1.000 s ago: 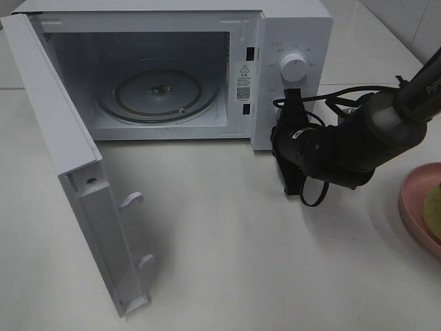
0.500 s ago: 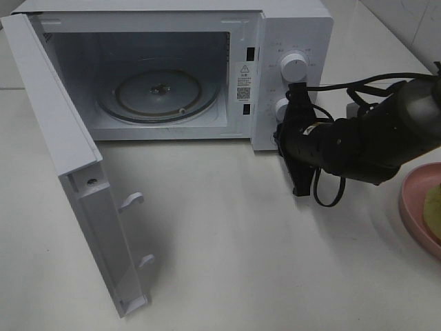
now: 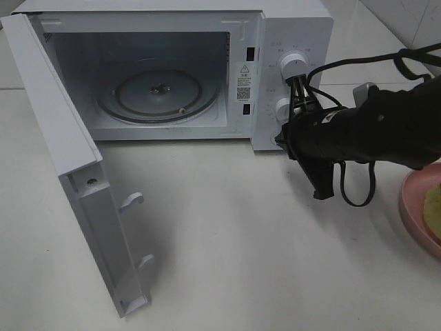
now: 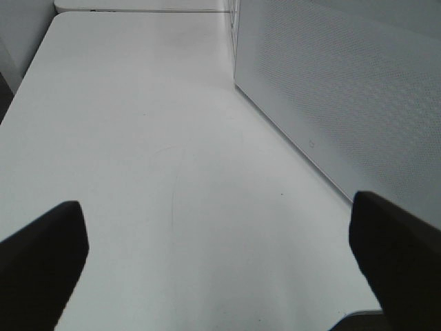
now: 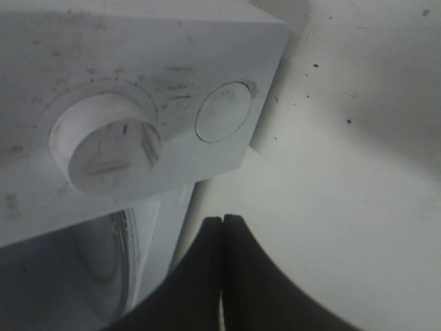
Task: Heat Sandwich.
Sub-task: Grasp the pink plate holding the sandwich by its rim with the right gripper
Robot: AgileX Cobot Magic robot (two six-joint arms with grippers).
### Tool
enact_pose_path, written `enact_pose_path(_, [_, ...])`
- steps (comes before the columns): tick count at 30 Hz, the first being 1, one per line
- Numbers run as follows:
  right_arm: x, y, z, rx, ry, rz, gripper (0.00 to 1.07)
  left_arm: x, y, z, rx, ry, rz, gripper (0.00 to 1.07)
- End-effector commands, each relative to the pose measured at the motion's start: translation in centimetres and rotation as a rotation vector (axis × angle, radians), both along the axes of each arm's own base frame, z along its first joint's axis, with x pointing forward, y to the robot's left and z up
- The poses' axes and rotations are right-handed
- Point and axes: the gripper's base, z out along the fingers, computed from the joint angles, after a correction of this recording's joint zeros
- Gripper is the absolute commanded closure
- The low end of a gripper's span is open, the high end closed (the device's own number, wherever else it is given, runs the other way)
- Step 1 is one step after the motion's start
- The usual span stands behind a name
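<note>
From the high camera, a white microwave [image 3: 289, 27] stands at the back of a white table [image 3: 227, 262]. Its door [image 3: 65, 158] is swung wide open to the left, and the glass turntable [image 3: 157, 93] lies bare inside. The control panel on the right carries 2 dials, an upper knob [image 3: 295, 65] and a lower knob [image 3: 282, 107]. The black right arm reaches in from the right, and the right gripper [image 3: 284, 136] sits low at the front of that panel, just beside the lower knob. Whether it touches the panel is not clear from here. The sandwich [image 3: 434, 210] lies on a pink plate [image 3: 412, 207] at the right edge of the view, cut off by the frame and well apart from the microwave's opening.

In the left wrist view, the left gripper [image 4: 215, 227] hangs released, its 2 dark fingers [image 4: 41, 262] spread wide with only bare table between them. A white panel [image 4: 344, 103] with a fine dot pattern stands to one side; which part of the microwave it is cannot be told.

In the right wrist view, the right gripper's 2 fingers are clenched tight together with nothing between them. They point at the table just beside the microwave's front corner, with the lower dial and a flat round button close beyond.
</note>
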Motion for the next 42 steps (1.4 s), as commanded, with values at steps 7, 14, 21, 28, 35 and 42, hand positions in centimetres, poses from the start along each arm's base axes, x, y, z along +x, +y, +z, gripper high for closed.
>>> enact_pose_path(7, [-1.6,0.2,2.3,-0.271,-0.029,0.372,1.04,-0.3,0.0,0.0,-0.009,-0.033,-0.002,0.09])
enact_pose_path(14, [-2.9,0.3,2.4,-0.419,-0.003,0.633,1.02,-0.3,0.0,0.0,-0.009,-0.033,-0.002,0.09])
enact_pose_path(21, [-4.3,0.3,1.8,-0.567,0.046,0.934,1.0,-0.3,0.0,0.0,-0.009,-0.033,-0.002,0.09])
enact_pose_path(28, [-6.0,-0.5,1.0,-0.686,0.183,1.203,0.98,-0.3,0.0,0.0,-0.009,-0.033,-0.002,0.09])
enact_pose_path(35, [-6.6,-1.1,1.4,-0.739,0.311,1.344,0.95,-0.3,0.0,0.0,-0.009,-0.033,-0.002,0.09])
enact_pose_path(42, [-6.3,-1.4,2.9,-0.784,0.414,1.451,0.91,-0.3,0.0,0.0,-0.009,-0.033,-0.002,0.09])
